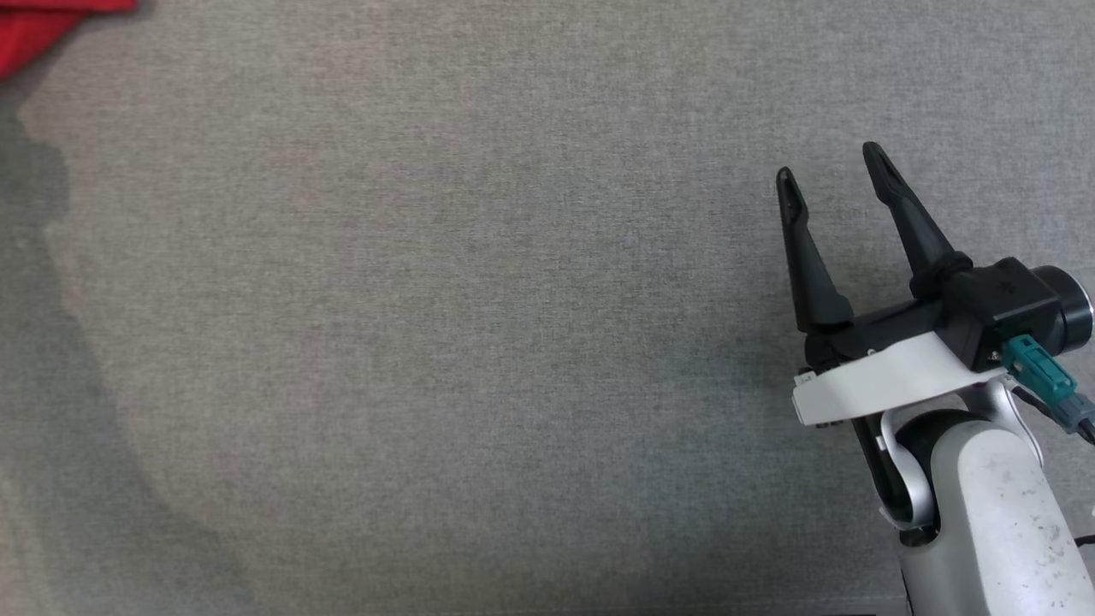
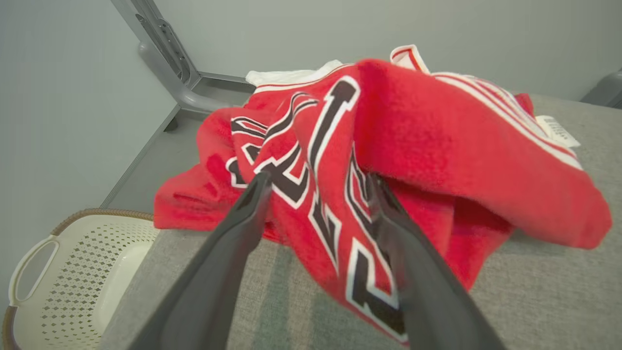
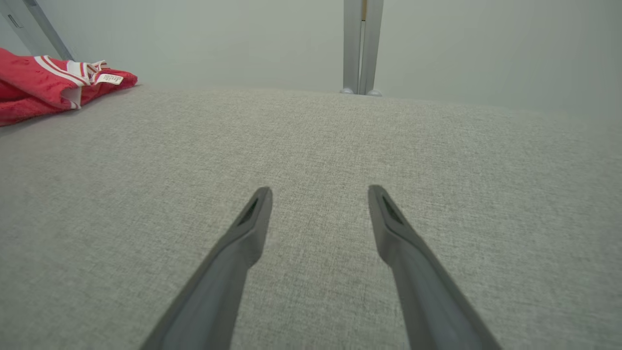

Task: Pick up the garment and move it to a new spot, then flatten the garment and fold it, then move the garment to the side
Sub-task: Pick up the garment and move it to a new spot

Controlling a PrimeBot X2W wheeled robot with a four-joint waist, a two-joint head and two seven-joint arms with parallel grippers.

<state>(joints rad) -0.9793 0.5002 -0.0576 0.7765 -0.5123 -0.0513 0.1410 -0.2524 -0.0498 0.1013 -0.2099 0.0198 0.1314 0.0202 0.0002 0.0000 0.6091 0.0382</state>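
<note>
Garment: you have the red garment (image 1: 34, 26) at the far left corner of the table, crumpled in a heap. Black and white lettering faces up, and a white label (image 2: 558, 130) pokes out at one side.
Table: the table (image 1: 479, 325) is covered in grey cloth, and one edge of the heap hangs over its side.
Left arm: your left gripper (image 2: 318, 182) has its jaws wide apart. The fingers point into the heap and a hanging fold lies between them, not pinched. You cannot tell whether the tips touch the fabric.
Right arm: your right gripper (image 1: 830, 164) also stands with its jaws wide apart and empty. It is over bare cloth at the near right, well apart from the garment.
Basket: a pale perforated basket (image 2: 73, 262) with a brown rim sits down beside the table edge, near the heap.
Frame: a grey metal post (image 2: 165, 53) rises behind the garment, and another post (image 3: 362, 46) stands past the far edge.
</note>
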